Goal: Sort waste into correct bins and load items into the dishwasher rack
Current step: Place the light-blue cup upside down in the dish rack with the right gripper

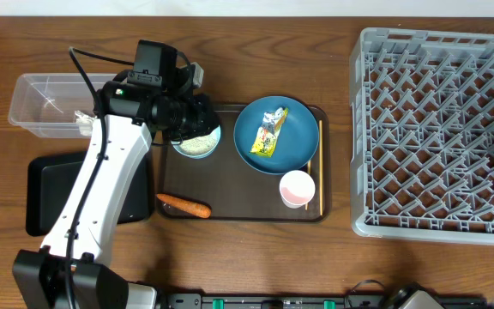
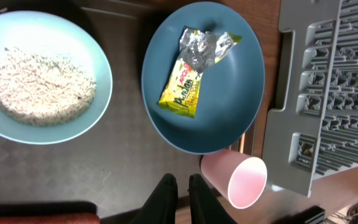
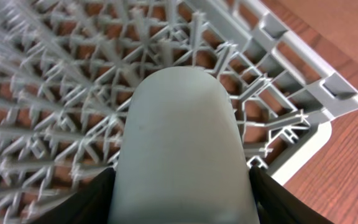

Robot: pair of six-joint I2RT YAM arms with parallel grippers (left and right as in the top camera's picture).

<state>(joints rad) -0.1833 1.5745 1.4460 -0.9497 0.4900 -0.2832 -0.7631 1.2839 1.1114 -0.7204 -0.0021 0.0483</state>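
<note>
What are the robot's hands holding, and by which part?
The right gripper clasps the blue cup by its sides, over the rack. The left gripper is shut on nothing.

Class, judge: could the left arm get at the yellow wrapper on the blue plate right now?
Probably yes: the wrapper lies uncovered on the plate, just ahead of the left gripper, nothing between. Its jaws are shut and must open first.
</note>
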